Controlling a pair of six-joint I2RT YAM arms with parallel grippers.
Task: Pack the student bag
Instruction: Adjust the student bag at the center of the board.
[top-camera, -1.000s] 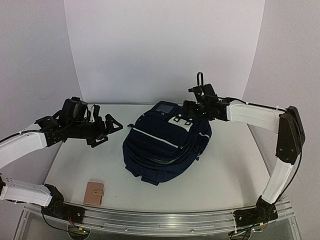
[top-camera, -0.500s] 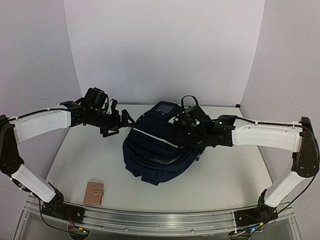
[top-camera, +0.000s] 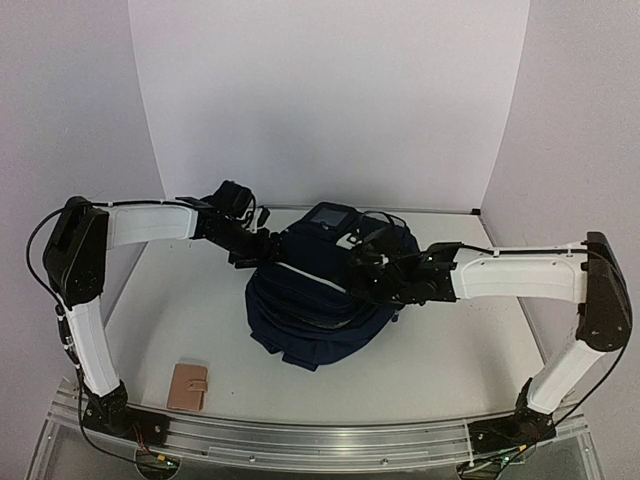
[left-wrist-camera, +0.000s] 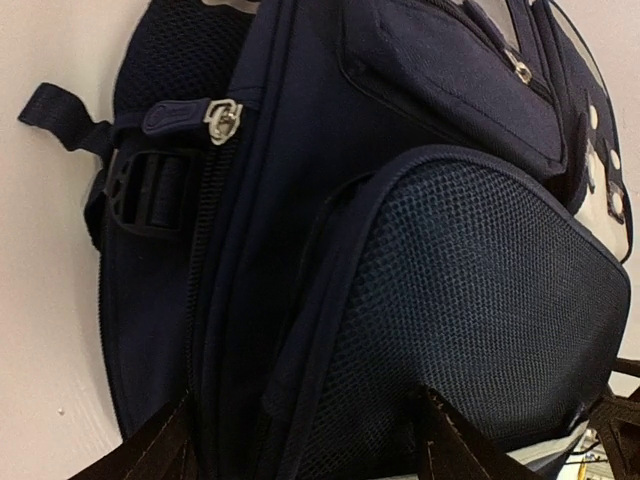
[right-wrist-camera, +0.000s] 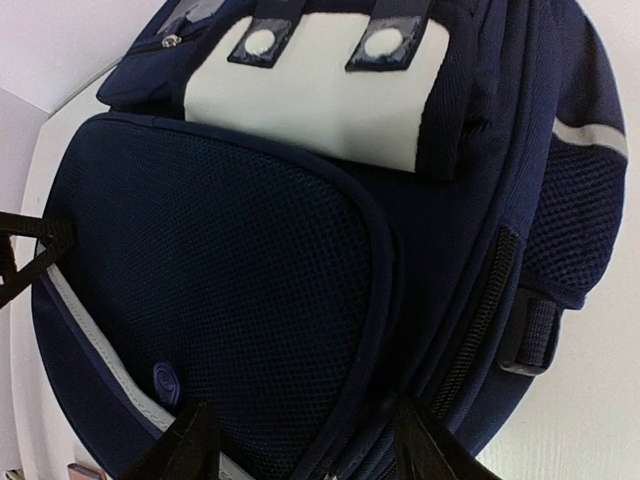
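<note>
1. The student bag (top-camera: 320, 300) is seen lying on the table (top-camera: 460, 350), about midway between the two arms, with its white patch (right-wrist-camera: 320, 90) at the far end.
2. The left gripper (top-camera: 262, 250) is placed at the bag's far-left side. Its jaws are spread, and the edge of the bag's mesh pocket (left-wrist-camera: 480, 300) is straddled by the fingers (left-wrist-camera: 160, 450).
3. The right gripper (top-camera: 362, 270) is placed over the bag's far-right part, below the white patch. Its jaws are spread too, with mesh fabric between them.
4. Whether the fabric is yet pinched by either claw cannot be told.
5. A small tan wallet (top-camera: 188, 386) is seen lying well apart from the bag, to its near left.
</note>
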